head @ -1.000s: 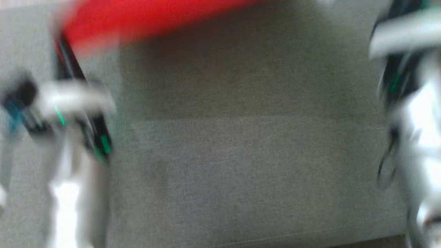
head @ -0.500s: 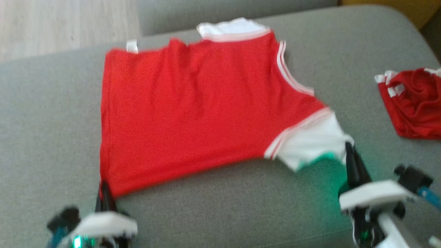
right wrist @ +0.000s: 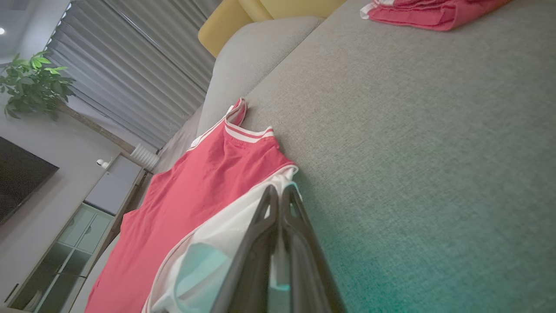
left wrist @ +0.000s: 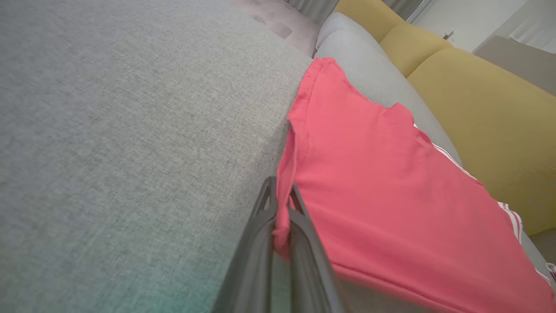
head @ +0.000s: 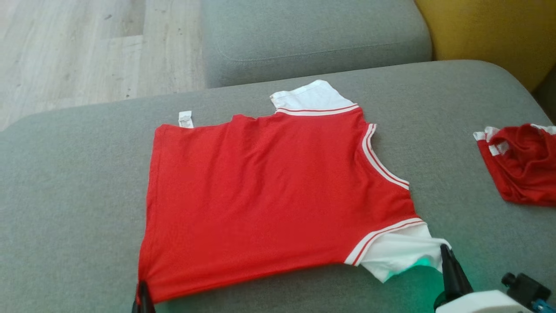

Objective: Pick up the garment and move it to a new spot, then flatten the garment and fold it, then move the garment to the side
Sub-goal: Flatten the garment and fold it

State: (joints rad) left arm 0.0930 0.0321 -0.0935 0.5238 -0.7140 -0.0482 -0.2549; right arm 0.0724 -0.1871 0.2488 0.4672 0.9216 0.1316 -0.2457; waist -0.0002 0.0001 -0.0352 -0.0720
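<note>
The shirt (head: 269, 195) now lies spread flat mid-seat on the sofa (head: 65, 195). A second ago the head view was a blur with red cloth high in it, though much of that shift is the camera's. The left tool (left wrist: 280, 204) is clamped on the hem corner towards the sofa's front. The right tool (head: 449, 265) is closed, seemingly on the white sleeve. Flattening looks about done, so folding comes next.
</note>
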